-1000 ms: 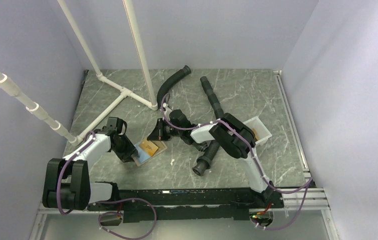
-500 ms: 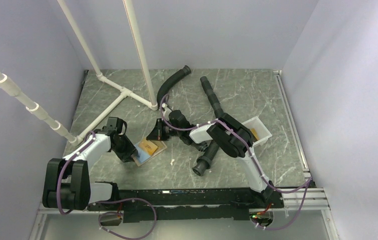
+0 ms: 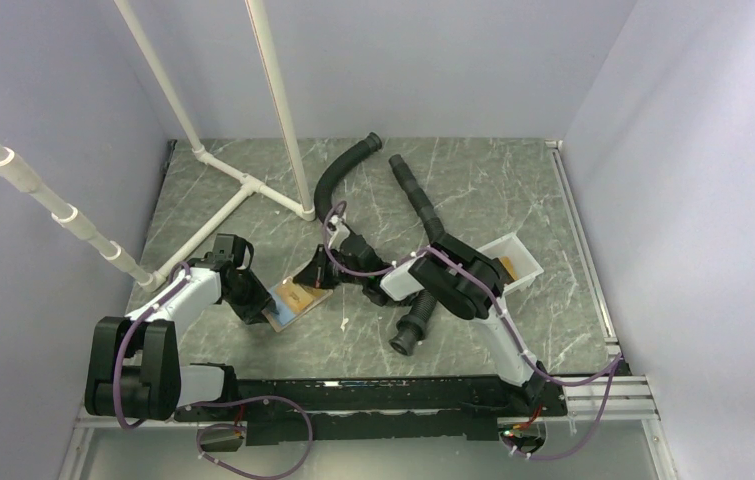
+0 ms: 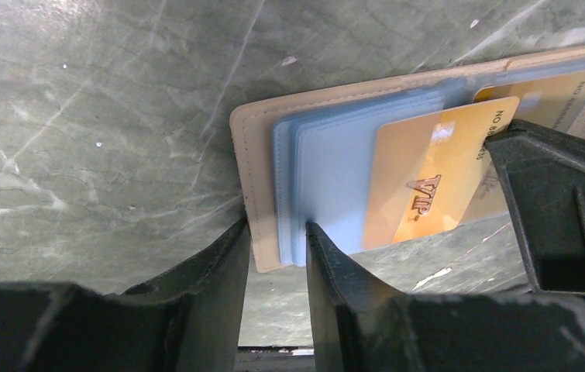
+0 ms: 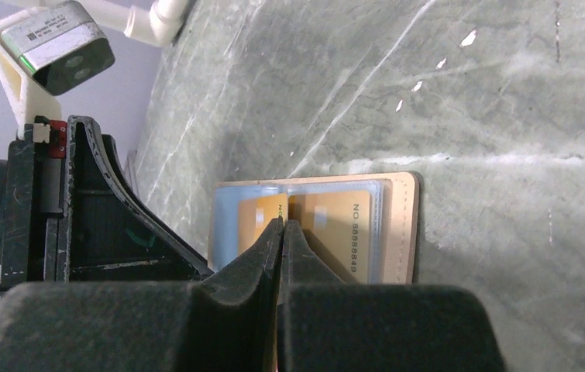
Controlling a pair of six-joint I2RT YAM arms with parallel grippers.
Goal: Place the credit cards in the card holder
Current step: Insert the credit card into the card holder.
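Since the earlier view the right arm has moved slightly and the black hose has shifted with it. On the table, left of centre, the left gripper straddles the card holder at its left edge, likely bracing it. The right gripper, pinched shut, meets an orange card half inside, with room to slide left

The bench is showing a smooth, marble-patterned surface with a soft sheen. The card holder is looking like matt tan leather with translucent blue plastic sleeves. The credit card is gleaming as glossy gold plastic.
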